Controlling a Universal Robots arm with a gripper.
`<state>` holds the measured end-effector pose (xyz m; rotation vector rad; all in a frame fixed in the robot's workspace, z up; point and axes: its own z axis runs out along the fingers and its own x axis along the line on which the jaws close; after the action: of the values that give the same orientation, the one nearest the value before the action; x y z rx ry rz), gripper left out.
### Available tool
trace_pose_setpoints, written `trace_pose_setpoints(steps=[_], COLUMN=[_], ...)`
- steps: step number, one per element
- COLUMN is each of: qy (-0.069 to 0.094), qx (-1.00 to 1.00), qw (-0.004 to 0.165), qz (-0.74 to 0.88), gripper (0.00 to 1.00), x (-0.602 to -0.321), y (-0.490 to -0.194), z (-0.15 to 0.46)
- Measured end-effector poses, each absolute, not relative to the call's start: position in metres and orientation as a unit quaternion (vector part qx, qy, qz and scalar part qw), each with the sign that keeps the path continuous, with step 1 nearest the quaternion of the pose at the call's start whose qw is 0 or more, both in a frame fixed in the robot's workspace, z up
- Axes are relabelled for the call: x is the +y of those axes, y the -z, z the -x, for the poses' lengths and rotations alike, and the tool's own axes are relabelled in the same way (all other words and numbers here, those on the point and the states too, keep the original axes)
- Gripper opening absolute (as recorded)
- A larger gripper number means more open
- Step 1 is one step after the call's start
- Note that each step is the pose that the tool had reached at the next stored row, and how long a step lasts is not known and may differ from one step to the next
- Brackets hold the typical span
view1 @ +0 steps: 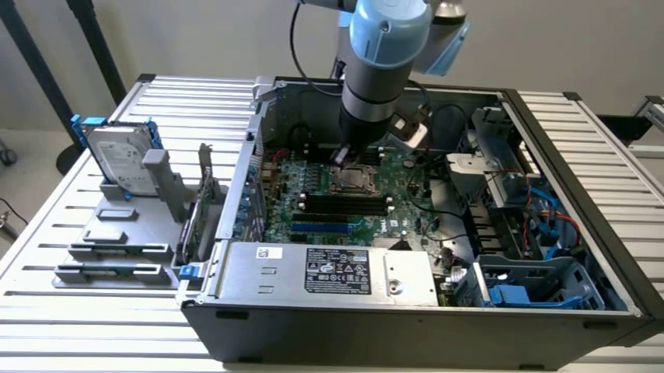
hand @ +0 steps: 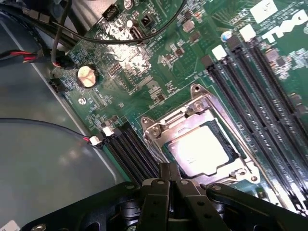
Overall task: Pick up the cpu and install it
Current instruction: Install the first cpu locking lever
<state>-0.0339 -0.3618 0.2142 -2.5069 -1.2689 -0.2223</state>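
The cpu, a flat square chip with a silvery top, lies inside the metal socket frame on the green motherboard. My gripper is shut, its two black fingers pressed together with nothing between them, the tips right at the chip's near edge. In the exterior view the arm reaches straight down into the open computer case, with the gripper just over the socket and cpu at the middle of the board.
Black memory slots run beside the socket, and black cables cross the board's corner. A grey labelled power supply fills the case's front. A hard drive with blue brackets stands on the slatted table at the exterior view's left.
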Motion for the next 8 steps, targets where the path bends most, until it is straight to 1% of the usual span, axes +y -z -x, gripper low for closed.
trace_pose_setpoints(steps=[8], qy=[0.078], qx=[-0.444], qw=[0.161], qz=[0.878], gripper=[0.11], x=[-0.379], y=[-0.23], z=[0.041])
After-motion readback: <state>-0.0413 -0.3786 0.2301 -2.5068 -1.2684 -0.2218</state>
